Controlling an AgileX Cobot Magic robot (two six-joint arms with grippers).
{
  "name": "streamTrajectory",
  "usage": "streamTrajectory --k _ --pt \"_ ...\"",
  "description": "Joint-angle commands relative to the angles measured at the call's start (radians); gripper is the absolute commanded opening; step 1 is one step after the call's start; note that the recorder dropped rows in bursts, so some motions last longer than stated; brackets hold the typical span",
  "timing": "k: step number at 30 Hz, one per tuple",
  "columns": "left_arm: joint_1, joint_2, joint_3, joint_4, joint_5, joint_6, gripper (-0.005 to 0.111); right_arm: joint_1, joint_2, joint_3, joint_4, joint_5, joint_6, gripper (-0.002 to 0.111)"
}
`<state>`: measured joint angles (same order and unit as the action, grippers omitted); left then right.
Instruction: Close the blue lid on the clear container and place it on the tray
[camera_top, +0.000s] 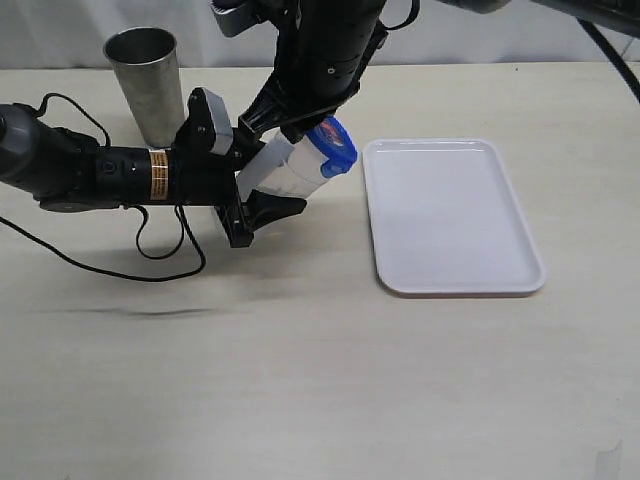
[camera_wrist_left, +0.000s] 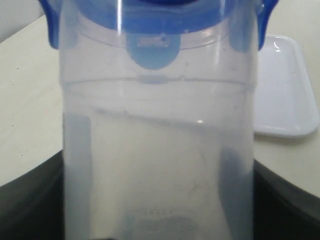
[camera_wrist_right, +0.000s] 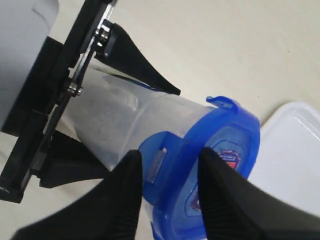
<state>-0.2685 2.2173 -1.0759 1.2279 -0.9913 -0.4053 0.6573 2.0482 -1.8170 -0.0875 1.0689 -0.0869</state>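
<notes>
The clear container (camera_top: 283, 172) hangs tilted above the table, its mouth toward the tray (camera_top: 450, 215). My left gripper (camera_top: 268, 178) is shut on its lower body; dark fingers (camera_wrist_left: 30, 200) flank the container (camera_wrist_left: 160, 165) in the left wrist view. The blue lid (camera_top: 336, 147) sits on the mouth, its tabs (camera_wrist_left: 152, 52) hanging down over the rim. My right gripper (camera_wrist_right: 170, 165) comes from above and pinches the lid (camera_wrist_right: 230, 145) across its edge, one finger on a tab, the other on the labelled top.
A grey steel cup (camera_top: 147, 80) stands at the back left, behind the left arm. A black cable (camera_top: 150, 250) loops on the table under that arm. The white tray (camera_wrist_right: 295, 150) lies flat just right of the container.
</notes>
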Motion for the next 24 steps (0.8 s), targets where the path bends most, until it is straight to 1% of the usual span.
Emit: streamTrajectory --k 1,8,17,19,20,21,22,23,24 --pt "-0.012 -0.013 -0.007 -0.015 -0.128 0.032 0.0 0.026 0.031 0.026 0.088 0.009 -0.063 0.03" --pt "-0.012 -0.013 -0.007 -0.036 -0.13 0.037 0.0 0.031 -0.082 0.026 0.223 -0.054 -0.171 0.03" --pt "-0.012 -0.013 -0.007 -0.036 -0.147 0.04 0.0 0.031 -0.196 0.036 0.22 -0.05 -0.197 0.03" --pt "-0.012 -0.013 -0.007 -0.036 -0.164 0.04 0.0 0.026 -0.245 0.079 0.183 -0.075 -0.192 0.026" --pt "-0.012 -0.013 -0.007 -0.036 -0.182 0.04 0.0 0.026 -0.286 0.129 0.141 -0.123 -0.176 0.015" --pt "-0.012 -0.013 -0.007 -0.036 -0.194 0.04 0.0 0.026 -0.308 0.152 0.122 -0.143 -0.164 0.008" --pt "-0.012 -0.013 -0.007 -0.036 -0.224 0.04 0.0 0.026 -0.35 0.213 0.117 -0.202 -0.156 0.005" --pt "-0.012 -0.013 -0.007 -0.036 -0.23 0.04 0.0 0.026 -0.366 0.239 0.116 -0.227 -0.156 0.005" --pt "-0.01 -0.013 -0.007 -0.04 -0.23 0.04 0.0 0.026 -0.407 0.314 0.098 -0.293 -0.156 0.005"
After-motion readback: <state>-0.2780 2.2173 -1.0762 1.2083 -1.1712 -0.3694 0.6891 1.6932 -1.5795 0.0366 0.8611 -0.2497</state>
